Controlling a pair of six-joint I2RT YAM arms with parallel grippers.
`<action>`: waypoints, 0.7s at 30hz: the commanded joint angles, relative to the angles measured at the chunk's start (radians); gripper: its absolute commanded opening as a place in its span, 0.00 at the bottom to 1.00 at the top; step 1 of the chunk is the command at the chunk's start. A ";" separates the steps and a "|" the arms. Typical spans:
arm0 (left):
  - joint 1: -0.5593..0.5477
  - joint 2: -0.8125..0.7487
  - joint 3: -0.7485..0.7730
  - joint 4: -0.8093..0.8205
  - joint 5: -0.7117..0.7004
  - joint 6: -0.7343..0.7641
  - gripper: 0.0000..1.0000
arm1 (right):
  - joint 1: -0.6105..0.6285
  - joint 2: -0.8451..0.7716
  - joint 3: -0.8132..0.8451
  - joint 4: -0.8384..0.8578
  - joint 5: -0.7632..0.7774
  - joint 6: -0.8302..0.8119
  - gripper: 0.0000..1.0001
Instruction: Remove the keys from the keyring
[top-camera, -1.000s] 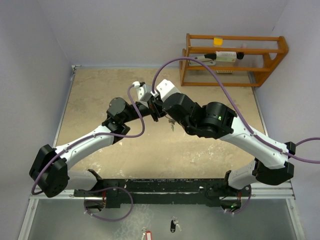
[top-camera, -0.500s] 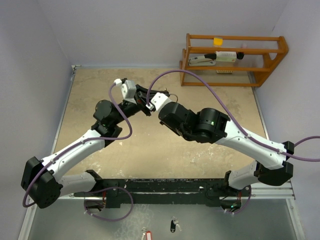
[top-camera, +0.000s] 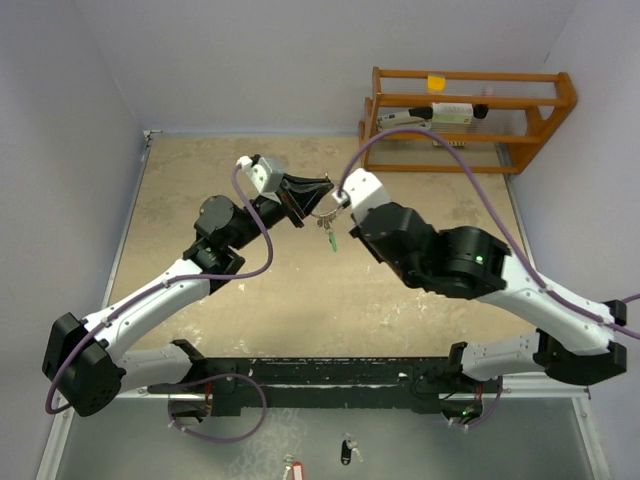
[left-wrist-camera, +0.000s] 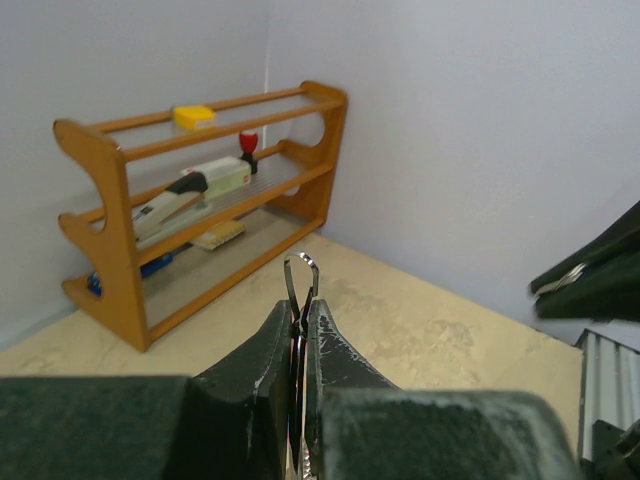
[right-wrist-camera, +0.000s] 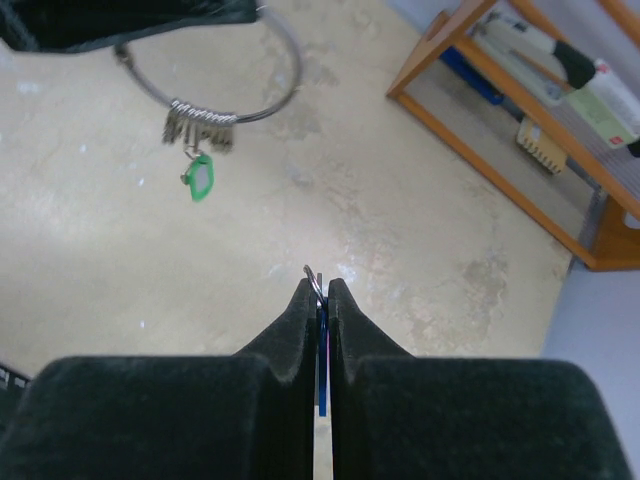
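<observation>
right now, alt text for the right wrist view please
The right pincer is shut on a blue key above the table. Beyond it, the left pincer holds the keyring, a green key hanging from it; a wooden rack stands at upper right.

Wooden rack sits upper right in the top view, at the far edge of the beige table. Yellow block on the top rails; stapler and red-capped stamp on the middle shelf. Black-tagged key and red-tagged key lie near each other at bottom centre.

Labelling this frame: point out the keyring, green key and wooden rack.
keyring (right-wrist-camera: 205, 122), right wrist view, silver cluster on loop.
green key (right-wrist-camera: 201, 178), right wrist view, plastic head.
wooden rack (left-wrist-camera: 125, 300), left wrist view, near end post.
</observation>
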 joint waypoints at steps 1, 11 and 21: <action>0.001 -0.008 0.054 -0.079 -0.117 0.071 0.00 | 0.000 -0.111 -0.096 0.220 0.157 0.008 0.00; 0.001 -0.082 0.052 -0.168 -0.169 0.046 0.00 | -0.432 -0.117 -0.268 0.502 -0.199 0.019 0.00; 0.001 -0.152 0.044 -0.202 -0.128 0.051 0.00 | -0.578 0.131 -0.405 0.651 -0.429 0.091 0.00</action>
